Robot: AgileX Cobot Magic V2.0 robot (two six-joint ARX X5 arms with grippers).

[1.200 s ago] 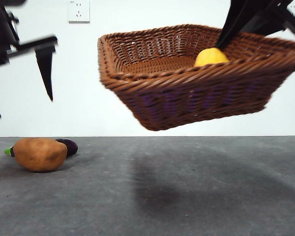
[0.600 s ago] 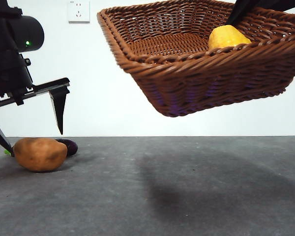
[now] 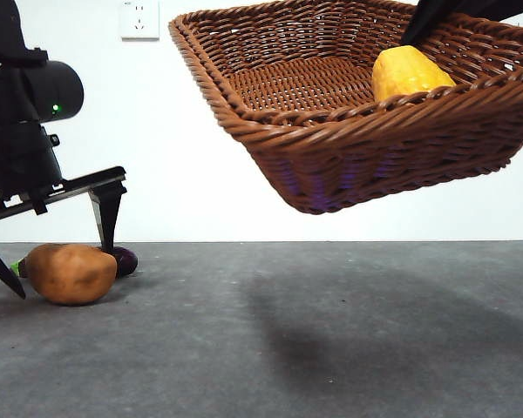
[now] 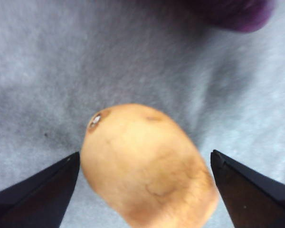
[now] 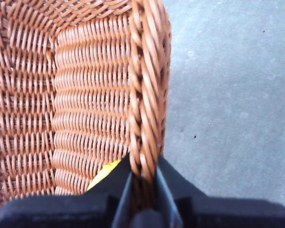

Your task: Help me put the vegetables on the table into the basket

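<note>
The brown wicker basket [image 3: 375, 165] hangs tilted in the air at the upper right, with the bumpy yellow vegetable [image 3: 407, 71] lying inside it. My right gripper [image 5: 143, 178] is shut on the basket's braided rim [image 5: 147, 95], and the yellow vegetable [image 5: 102, 175] shows just inside. At the left, the orange-brown potato [image 3: 70, 273] rests on the table [image 3: 331, 331]. My left gripper [image 4: 145, 159] stands open with one jaw on each side of the potato [image 4: 147, 166], not touching it. The purple eggplant [image 3: 125, 259] lies just behind the potato, partly hidden.
A white wall with a socket [image 3: 139, 17] stands behind the table. The basket casts a shadow on the grey surface beneath it. The left arm's dark body [image 3: 22, 122] rises above the potato.
The left gripper has come down from high on the left until its jaws flank the potato. The basket has risen and tipped a little more, and the yellow vegetable shifted with it.
</note>
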